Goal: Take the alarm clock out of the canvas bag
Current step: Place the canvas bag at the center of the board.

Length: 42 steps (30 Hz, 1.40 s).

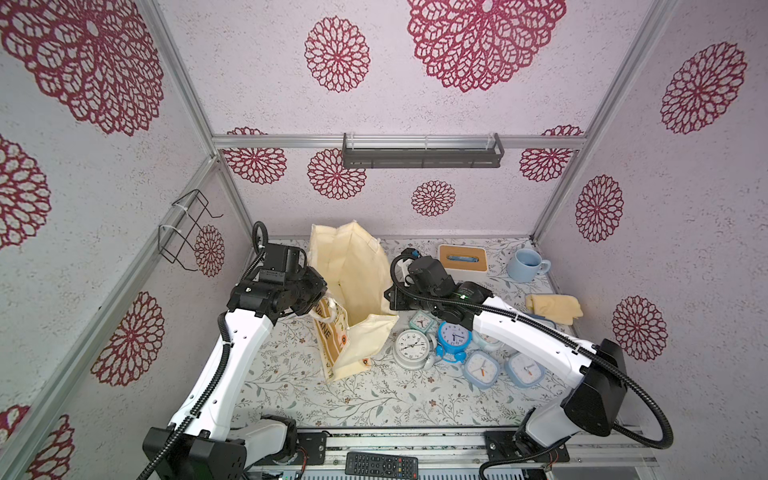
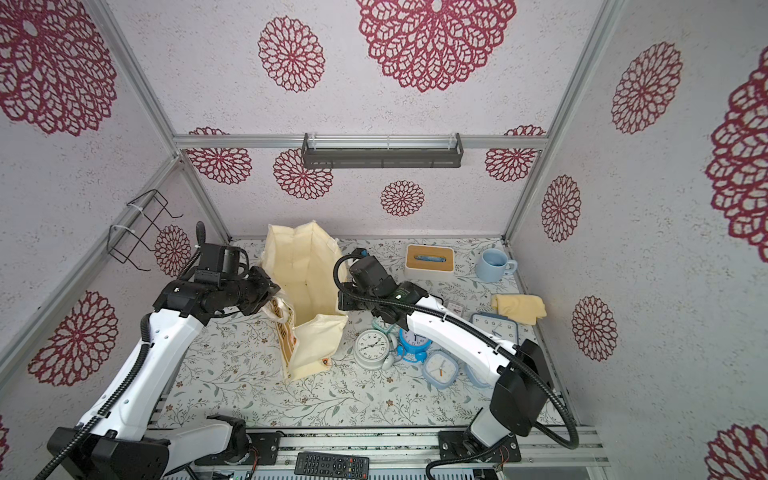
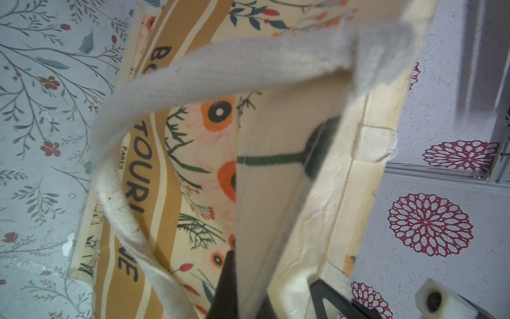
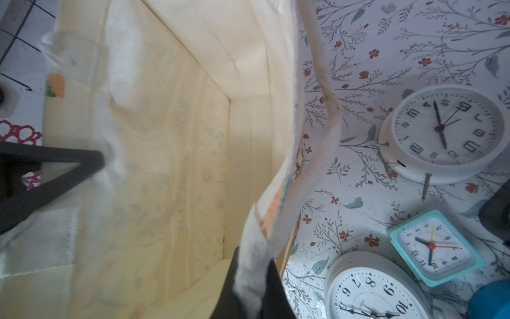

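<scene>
The cream canvas bag (image 1: 353,274) (image 2: 303,282) stands upright with its mouth open at the middle of the table. My left gripper (image 1: 318,297) (image 3: 249,290) is shut on the bag's left rim, cloth pinched between its fingers, next to the tan lettered panel (image 3: 143,171). My right gripper (image 1: 390,297) (image 4: 254,279) is shut on the right rim and its handle strap. The bag's inside (image 4: 165,138) shows bare cloth, with no alarm clock in it. Several alarm clocks lie on the table right of the bag: a white round one (image 1: 411,347) (image 4: 444,129), a blue twin-bell one (image 1: 453,336), a small teal one (image 4: 436,247).
Two pale blue square clocks (image 1: 482,368) lie under my right arm. A tissue box (image 1: 461,257), a blue mug (image 1: 525,266) and a folded yellow cloth (image 1: 555,307) sit at the back right. A remote (image 1: 381,464) lies on the front rail.
</scene>
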### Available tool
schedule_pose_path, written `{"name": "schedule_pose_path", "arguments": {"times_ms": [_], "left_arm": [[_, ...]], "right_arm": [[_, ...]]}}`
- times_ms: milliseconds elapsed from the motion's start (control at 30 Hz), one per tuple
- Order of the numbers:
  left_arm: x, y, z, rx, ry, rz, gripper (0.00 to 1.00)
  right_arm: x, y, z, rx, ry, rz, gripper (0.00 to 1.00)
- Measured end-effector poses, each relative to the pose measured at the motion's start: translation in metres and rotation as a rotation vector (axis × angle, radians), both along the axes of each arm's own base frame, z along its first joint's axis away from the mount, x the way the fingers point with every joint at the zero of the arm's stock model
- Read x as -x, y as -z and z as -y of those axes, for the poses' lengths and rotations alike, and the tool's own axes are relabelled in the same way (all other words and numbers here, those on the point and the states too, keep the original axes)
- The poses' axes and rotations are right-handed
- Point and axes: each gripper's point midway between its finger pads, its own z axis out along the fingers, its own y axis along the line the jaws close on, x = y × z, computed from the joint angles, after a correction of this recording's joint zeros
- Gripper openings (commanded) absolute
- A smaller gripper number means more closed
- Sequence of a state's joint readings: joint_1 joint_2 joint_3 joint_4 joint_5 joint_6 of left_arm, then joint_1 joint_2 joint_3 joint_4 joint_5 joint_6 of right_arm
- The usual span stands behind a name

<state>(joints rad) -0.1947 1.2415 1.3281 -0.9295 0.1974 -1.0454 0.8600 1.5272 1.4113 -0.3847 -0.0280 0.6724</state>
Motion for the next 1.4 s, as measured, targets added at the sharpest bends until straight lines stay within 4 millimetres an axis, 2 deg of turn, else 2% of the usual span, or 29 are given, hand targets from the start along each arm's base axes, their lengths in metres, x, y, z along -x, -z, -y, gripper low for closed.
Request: {"name": "schedule_pose_path", "arguments": {"times_ms": [233, 533, 1033, 1233, 1300, 1400], "left_arm": [[-0.004, 0.000, 0.008, 0.004, 0.057, 0.000, 0.00], [-0.015, 0.018, 0.019, 0.001, 0.134, -0.031, 0.05], [-0.036, 0.013, 0.037, 0.041, 0.204, 0.007, 0.07], [-0.041, 0.008, 0.042, 0.041, 0.224, 0.028, 0.18], [-0.040, 0.006, 0.042, 0.035, 0.232, 0.033, 0.23], [-0.040, 0.000, 0.040, 0.010, 0.242, 0.048, 0.37]], "right_arm": [[0.009, -0.027, 0.013, -0.034, 0.014, 0.037, 0.00], [0.010, -0.015, 0.017, -0.003, 0.036, 0.032, 0.00], [0.024, -0.014, 0.042, 0.033, 0.120, 0.072, 0.00], [0.019, -0.012, 0.055, 0.059, 0.188, 0.087, 0.00], [0.019, -0.013, 0.058, 0.064, 0.197, 0.091, 0.05], [0.018, -0.013, 0.059, 0.068, 0.202, 0.096, 0.18]]}}
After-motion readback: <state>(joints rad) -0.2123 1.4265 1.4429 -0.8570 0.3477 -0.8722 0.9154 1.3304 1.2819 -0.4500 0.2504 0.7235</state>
